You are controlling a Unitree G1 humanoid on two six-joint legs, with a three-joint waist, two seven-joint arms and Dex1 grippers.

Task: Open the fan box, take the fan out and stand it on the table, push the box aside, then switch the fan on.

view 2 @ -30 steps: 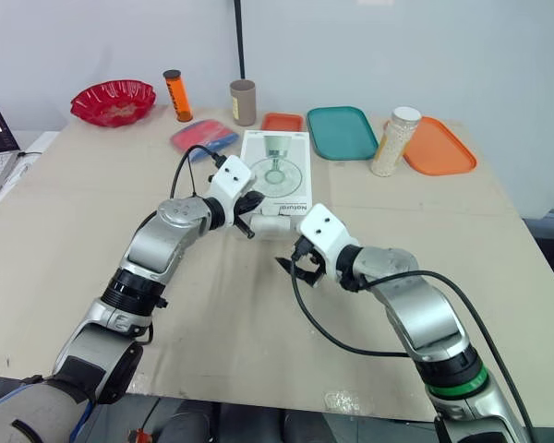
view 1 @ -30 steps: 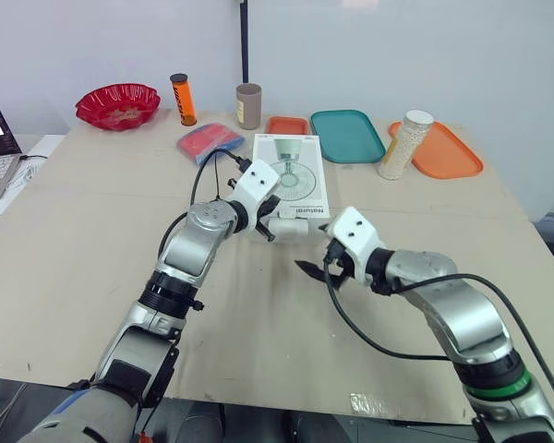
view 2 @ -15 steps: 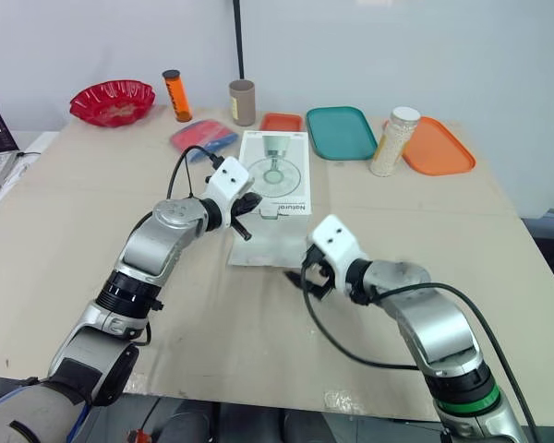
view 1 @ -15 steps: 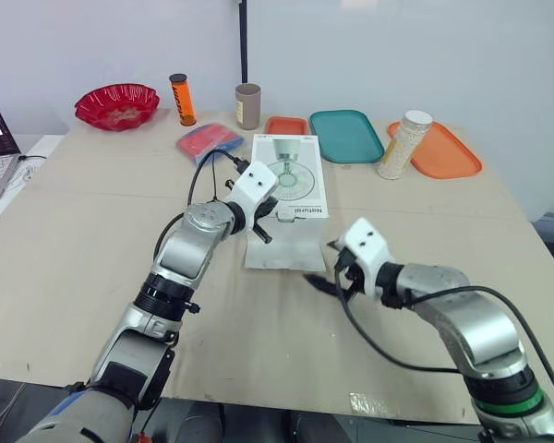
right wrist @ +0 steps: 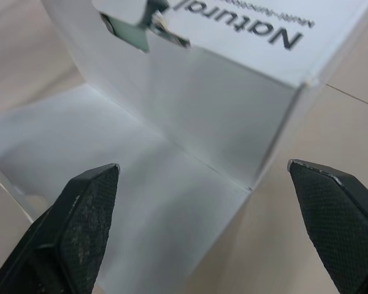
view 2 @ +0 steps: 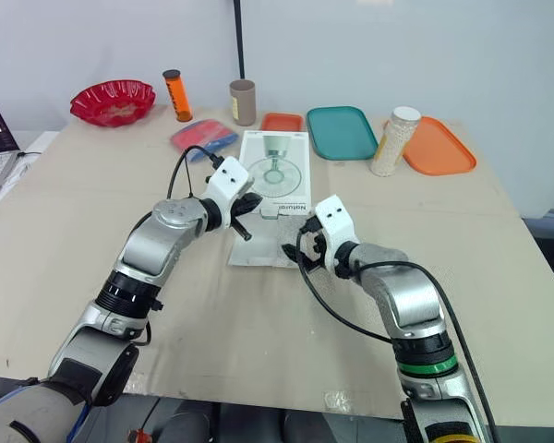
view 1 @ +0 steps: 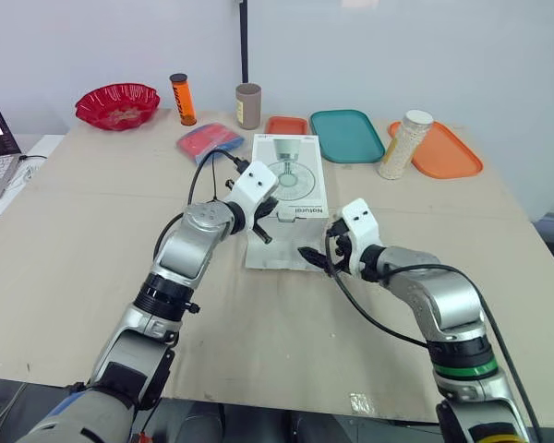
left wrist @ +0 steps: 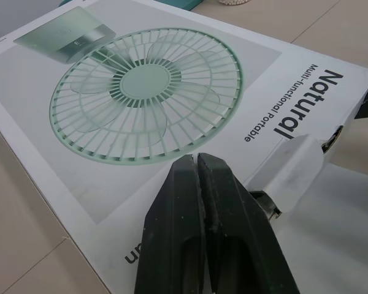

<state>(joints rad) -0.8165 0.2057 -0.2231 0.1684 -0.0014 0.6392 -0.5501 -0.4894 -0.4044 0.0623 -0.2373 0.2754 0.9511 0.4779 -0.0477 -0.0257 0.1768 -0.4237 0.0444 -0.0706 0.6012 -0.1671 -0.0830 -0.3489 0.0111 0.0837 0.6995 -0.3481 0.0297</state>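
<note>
Fan box [view 1: 291,180] lies flat mid table [view 1: 74,231], near end flap [view 1: 277,251] folded down. My left gripper [left wrist: 198,160] closed, empty, at box top's near edge; right gripper [view 1: 312,258] spread wide at opening. I pin box with left, reach inside low.

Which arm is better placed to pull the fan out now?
Likely right. The right gripper is open and faces the near end of the fan box, where the flap lies folded down on the table. The left gripper is shut, over the box top.
</note>
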